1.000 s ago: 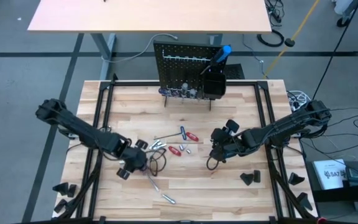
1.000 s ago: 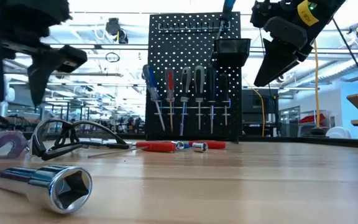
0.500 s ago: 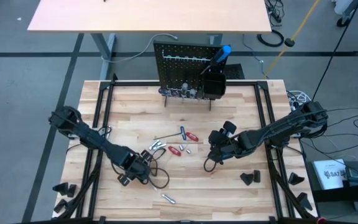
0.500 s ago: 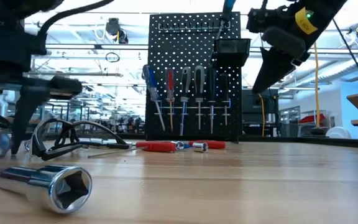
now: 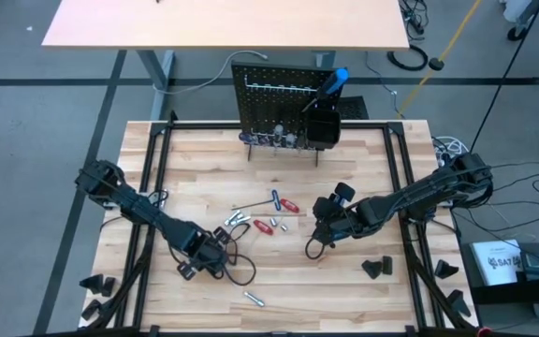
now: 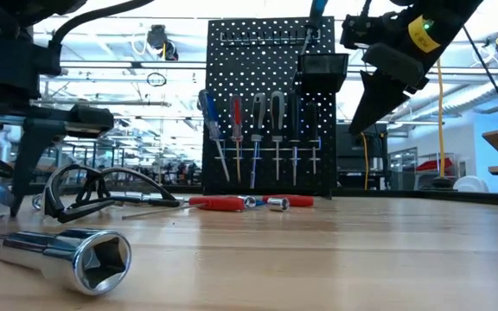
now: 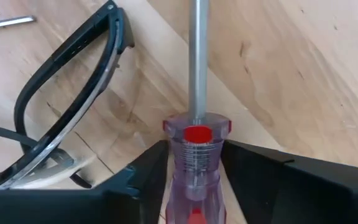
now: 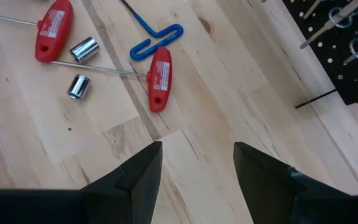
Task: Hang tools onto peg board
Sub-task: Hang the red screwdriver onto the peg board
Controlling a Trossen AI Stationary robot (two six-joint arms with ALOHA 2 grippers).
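Observation:
My left gripper point(image 5: 208, 256) is down at the table, left of centre, shut on a clear screwdriver with a red core point(image 7: 196, 163). Its silver shaft point(image 7: 197, 62) lies along the wood. Black safety glasses point(image 7: 73, 106) lie beside it. My right gripper point(image 5: 322, 230) hangs open and empty above the table, right of centre. Red T-handle tools point(image 8: 159, 78), a blue hex key point(image 8: 157, 38) and small sockets point(image 8: 82, 48) lie at mid-table. The black peg board point(image 5: 284, 103) stands at the far edge with screwdrivers hanging on it point(image 6: 258, 130). My left gripper pinches the screwdriver's clear handle point(image 7: 196, 155) between its two fingers, one on each side, just behind the collar where the shaft starts. The fingers point down on either side of the tool, low over the table. The shaft points away from the gripper and rests on the wood.
A large chrome socket point(image 6: 63, 255) lies near the front edge and also shows in the high view point(image 5: 253, 299). Black wedge blocks point(image 5: 377, 269) sit at the right and at the table's corners. A blue-handled tool point(image 5: 337, 80) stands in the board's black bin.
My left gripper has moved toward the near edge and come down to table height around the screwdriver's handle, then held still. My right gripper has barely moved, still open.

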